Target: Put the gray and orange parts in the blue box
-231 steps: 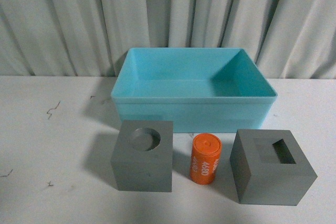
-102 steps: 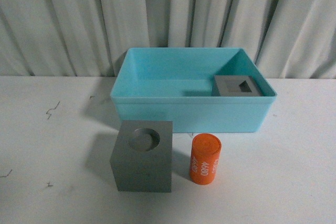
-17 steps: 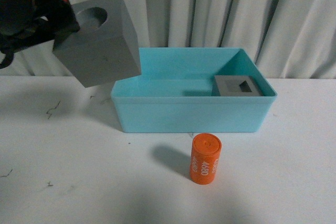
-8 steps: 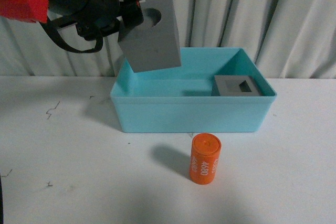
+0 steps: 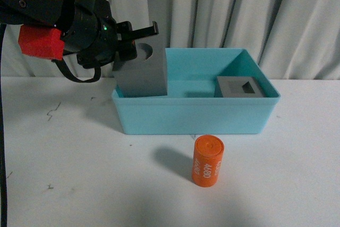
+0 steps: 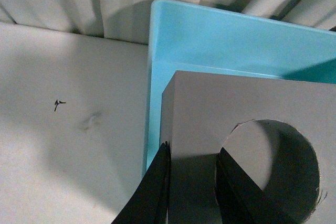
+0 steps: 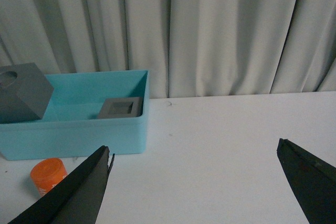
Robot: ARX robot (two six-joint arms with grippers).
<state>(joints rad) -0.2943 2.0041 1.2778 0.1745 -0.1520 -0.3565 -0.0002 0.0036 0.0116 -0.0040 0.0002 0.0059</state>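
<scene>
Left fingers [image 5: 139, 45] were closed on the round-recess cube [image 5: 142, 75]; in the left wrist view one finger lay along its outer side and the other at the lip of the recess, so they appeared to pinch the wall between.

The cube hung tilted at the left end of the blue box [image 5: 191, 115], just inside the left wall; its lower edge was hidden behind the front wall, so contact with the box floor could not be told.

Judgement: release turns on what lies below the cube; that end of the box looked bare, and the left wall stood just beside the cube's outer face.

The rectangular-recess cube [image 5: 240, 86] sat in the box's near right corner, well apart from the held cube and not in the way.

The orange cylinder [image 5: 207, 161] stood upright, long axis vertical, on the desk [image 5: 69, 152] near the front wall, right of centre; judged nearer the right arm.

Right fingers [image 7: 194, 146] were spread wide and held nothing, above bare desk to the right of the box.

A curtain [image 5: 265, 14] hung behind the scene.
</scene>
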